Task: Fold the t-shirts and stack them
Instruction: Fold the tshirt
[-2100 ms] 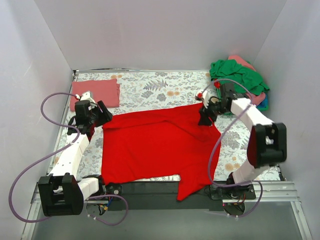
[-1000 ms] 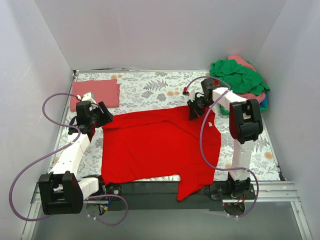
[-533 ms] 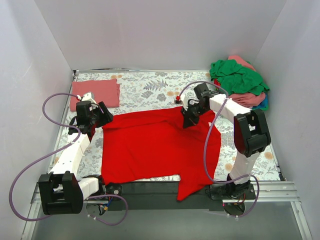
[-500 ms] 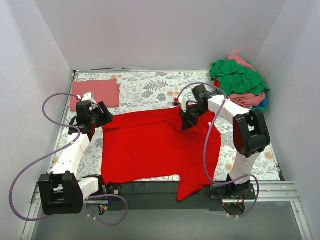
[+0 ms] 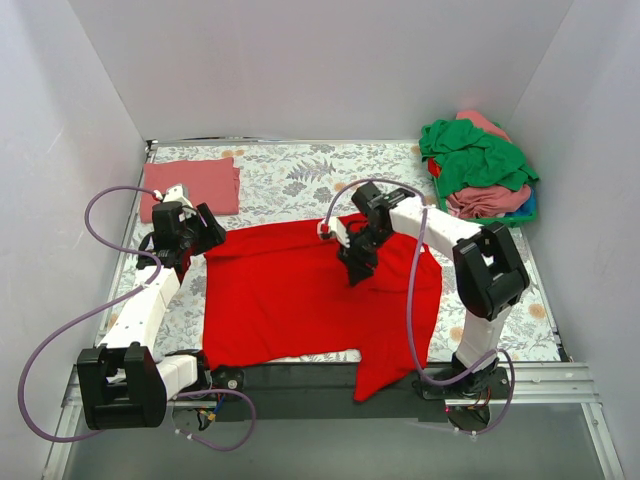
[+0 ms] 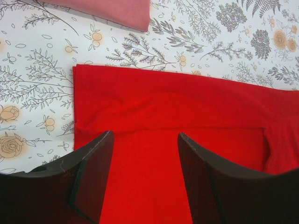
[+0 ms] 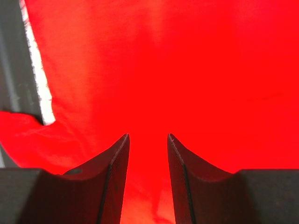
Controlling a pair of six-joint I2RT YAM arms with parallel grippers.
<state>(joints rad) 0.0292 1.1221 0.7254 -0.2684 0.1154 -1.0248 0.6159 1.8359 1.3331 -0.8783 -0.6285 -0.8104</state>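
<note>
A bright red t-shirt (image 5: 290, 290) lies spread on the floral tablecloth, one part hanging over the near edge. Its far-left edge is folded over in the left wrist view (image 6: 163, 100). My left gripper (image 5: 193, 243) is open and empty, its jaws over the shirt's far-left corner (image 6: 145, 140). My right gripper (image 5: 356, 270) is over the shirt's middle right, jaws apart, with only red cloth below (image 7: 148, 137). A folded salmon-pink t-shirt (image 5: 195, 183) lies at the far left (image 6: 107, 7). A green t-shirt (image 5: 478, 152) tops a heap at the far right.
The heap at the far right also holds pink (image 5: 490, 198) and blue (image 5: 528, 208) cloth. White walls close in the table on three sides. A dark rail (image 5: 300, 378) runs along the near edge between the arm bases.
My right gripper has moved from the shirt's far-right corner leftward and nearer, over the shirt's middle. The shirt's far-right corner lies about where it was. The left arm has not moved.
</note>
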